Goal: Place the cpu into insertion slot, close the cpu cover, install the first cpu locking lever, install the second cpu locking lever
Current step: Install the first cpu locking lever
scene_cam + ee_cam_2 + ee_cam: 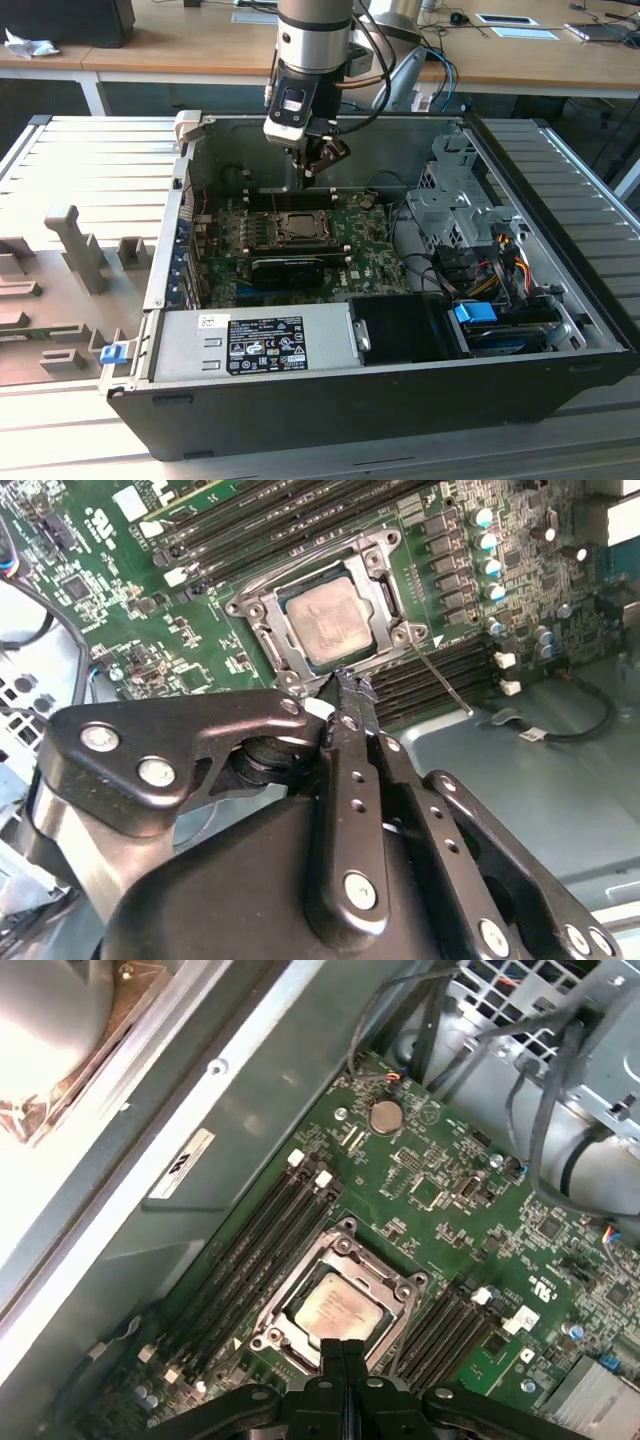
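Hovering pincer (318, 163): it hangs from the arm inside the open computer case (560, 210), above the green motherboard (450, 1190), touching nothing.
Pincer state: clenched. In both wrist views the two black fingers (350, 740) meet at their tips with nothing between them.
Cpu (328, 623): seated flat in its socket with the silvery-grey top showing. It lies just past the pincer's tips and apart from them. In the exterior view it sits below the pincer, slightly toward the exterior view's left.
Insertion slot (384, 598): filled by the chip, so only a dark strip of its frame shows along the chip's edge, just ahead of the pincer's tips.
Cpu cover (258, 615): lying down over the socket, its square cut-out framing the chip's metal top. Its nearest corner is close in front of the pincer's tips and is not touched.
Locking lever (445, 685): a thin metal rod juts out from a corner of the cover and crosses the neighbouring slots. It passes beside the pincer's tips without contact.
Memory slots (260, 1230): long dark rows flank the socket on both sides, spreading away to either side of the pincer.
Black card (300, 268): lies beyond the socket from the pincer.
Power supply (255, 345): a grey box at the case's edge, well apart from the pincer.
Coin cell (385, 1116): on the board, well apart from the pincer's tips.
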You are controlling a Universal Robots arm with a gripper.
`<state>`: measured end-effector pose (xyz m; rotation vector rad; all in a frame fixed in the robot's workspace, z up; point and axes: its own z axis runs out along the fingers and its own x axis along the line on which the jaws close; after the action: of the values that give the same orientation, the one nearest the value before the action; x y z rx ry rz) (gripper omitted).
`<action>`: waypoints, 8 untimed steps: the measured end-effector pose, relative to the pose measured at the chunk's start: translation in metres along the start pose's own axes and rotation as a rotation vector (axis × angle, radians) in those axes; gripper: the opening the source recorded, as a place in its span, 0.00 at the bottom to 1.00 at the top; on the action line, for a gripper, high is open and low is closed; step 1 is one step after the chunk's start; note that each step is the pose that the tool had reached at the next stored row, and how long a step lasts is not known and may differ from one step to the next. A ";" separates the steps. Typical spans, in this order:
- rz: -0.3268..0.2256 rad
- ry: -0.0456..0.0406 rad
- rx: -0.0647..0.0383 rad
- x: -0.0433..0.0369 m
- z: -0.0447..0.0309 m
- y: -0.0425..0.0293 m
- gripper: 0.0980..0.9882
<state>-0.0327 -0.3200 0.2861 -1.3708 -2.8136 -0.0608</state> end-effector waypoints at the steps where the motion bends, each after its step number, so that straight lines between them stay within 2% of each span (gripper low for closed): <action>1: -0.009 0.0003 0.000 0.0000 0.0000 0.0000 0.01; 8: -0.093 0.0027 0.003 0.0000 0.0000 0.0000 0.01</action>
<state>-0.0327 -0.3200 0.2861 -1.2378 -2.8727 -0.0599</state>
